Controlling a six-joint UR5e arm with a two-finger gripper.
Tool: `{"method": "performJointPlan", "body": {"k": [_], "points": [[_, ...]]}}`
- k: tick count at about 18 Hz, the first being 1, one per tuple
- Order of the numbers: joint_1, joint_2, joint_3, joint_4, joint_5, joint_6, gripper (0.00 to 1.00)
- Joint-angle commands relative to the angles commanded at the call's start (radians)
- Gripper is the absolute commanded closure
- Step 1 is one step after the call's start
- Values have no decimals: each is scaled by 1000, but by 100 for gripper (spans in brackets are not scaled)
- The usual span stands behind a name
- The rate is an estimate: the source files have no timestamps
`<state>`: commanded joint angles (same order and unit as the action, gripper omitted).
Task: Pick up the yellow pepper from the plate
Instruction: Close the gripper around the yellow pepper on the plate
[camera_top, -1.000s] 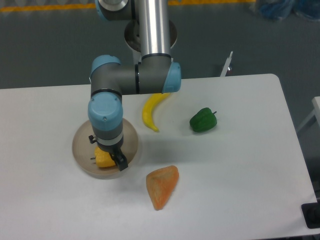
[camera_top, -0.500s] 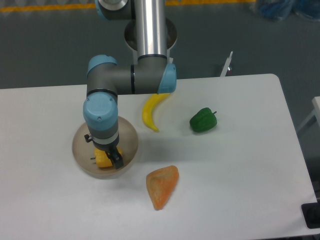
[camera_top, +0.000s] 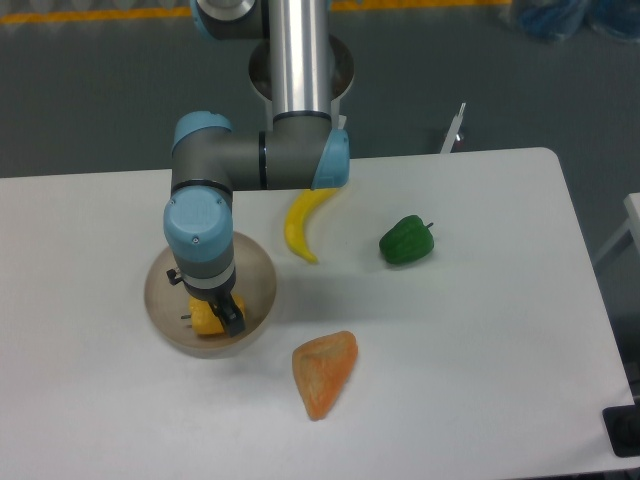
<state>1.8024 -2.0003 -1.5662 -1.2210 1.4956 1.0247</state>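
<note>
gripper (camera_top: 212, 316) down in plate (camera_top: 158, 285), straddling yellow pepper (camera_top: 205, 321) for a top grab | fingers: one dark tip beside pepper, can't tell if pinching | banana (camera_top: 303, 222), green pepper (camera_top: 407, 240) well apart

Yellow pepper (camera_top: 206, 320) – on beige plate (camera_top: 160, 290) (near front rim)

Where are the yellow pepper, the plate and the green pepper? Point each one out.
yellow pepper (camera_top: 205, 321), fixed camera, on its exposed yellow side below the gripper.
plate (camera_top: 160, 290), fixed camera, on its bare left rim.
green pepper (camera_top: 405, 242), fixed camera, on the middle of its body.
</note>
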Motion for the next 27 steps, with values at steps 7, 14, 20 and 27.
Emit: {"method": "performJointPlan", "body": {"k": [7, 14, 20, 27], "points": [[0, 0, -2, 0, 0, -14, 0], [0, -3, -2, 2, 0, -15, 0], [-2, -11, -2, 43, 0, -15, 0], [-12, -31, -14, 48, 2, -11, 0]]}}
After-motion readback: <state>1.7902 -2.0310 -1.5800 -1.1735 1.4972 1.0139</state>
